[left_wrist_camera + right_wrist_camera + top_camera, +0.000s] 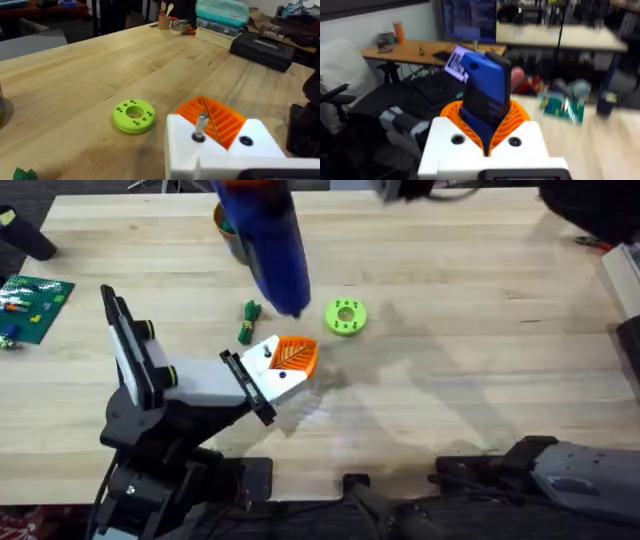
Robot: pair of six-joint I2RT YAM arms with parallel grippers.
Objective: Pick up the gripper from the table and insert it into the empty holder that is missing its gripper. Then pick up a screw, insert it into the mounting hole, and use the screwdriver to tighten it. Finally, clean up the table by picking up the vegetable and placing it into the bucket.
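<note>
The right end effector (487, 142) gripped the blue screwdriver (268, 242) above the surface's (480, 380) far-left area. The orange gripper (296, 356) sat in the white holder (262, 375), a screw (200, 126) standing in its hole. The left end effector held nothing. The vegetable (248, 321) lay just beyond the holder, toward the far edge, the bucket (226, 228) close to that edge.

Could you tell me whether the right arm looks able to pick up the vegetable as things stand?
Probably not yet: its pincer is shut on the screwdriver. The vegetable itself lies uncovered on the table, so the way looks free otherwise.
</note>
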